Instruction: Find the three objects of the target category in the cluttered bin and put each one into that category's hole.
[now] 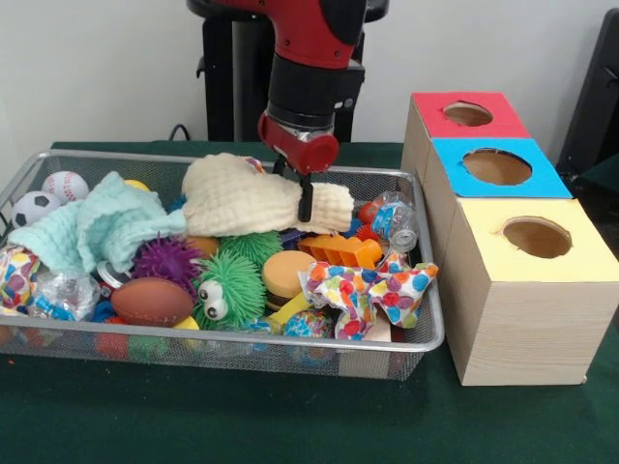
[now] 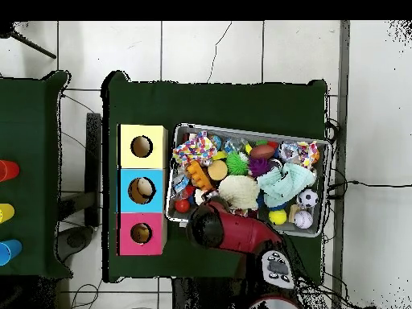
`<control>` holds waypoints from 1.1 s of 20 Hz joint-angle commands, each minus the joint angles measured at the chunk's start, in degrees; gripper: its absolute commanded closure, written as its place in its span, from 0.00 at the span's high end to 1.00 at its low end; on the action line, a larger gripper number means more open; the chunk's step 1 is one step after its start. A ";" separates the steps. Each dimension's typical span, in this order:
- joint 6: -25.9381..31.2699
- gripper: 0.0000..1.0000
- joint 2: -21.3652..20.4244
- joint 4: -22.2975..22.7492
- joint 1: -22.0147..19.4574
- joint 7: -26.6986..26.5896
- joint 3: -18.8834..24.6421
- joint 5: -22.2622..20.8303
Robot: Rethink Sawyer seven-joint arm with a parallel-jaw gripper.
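The cluttered bin (image 1: 428, 333), a shallow wire-mesh basket, lies on the green table, full of toys; it also shows in the overhead view (image 2: 241, 129). Three wooden boxes with round holes stand beside it: red-topped (image 1: 435, 118), blue-topped (image 1: 455, 179) and yellow-topped (image 1: 585, 253). My gripper (image 1: 305, 201) is down at the bin's far middle, open at a cream cloth (image 1: 242, 198) that lies over the pile. In the overhead view the arm (image 2: 221, 228) covers the gripper, and the cream cloth (image 2: 239, 191) shows beside it.
In the bin lie a mint cloth (image 1: 106, 227), a green fuzzy ball with eyes (image 1: 230, 285), a purple spiky ball (image 1: 166, 259), a toy football (image 1: 152, 301), a baseball (image 1: 65, 186), a polka-dot cloth (image 1: 368, 290) and an orange toy (image 1: 338, 251).
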 commanded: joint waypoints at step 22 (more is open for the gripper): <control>10.98 1.00 -12.10 1.96 -11.80 -3.97 5.26 -11.06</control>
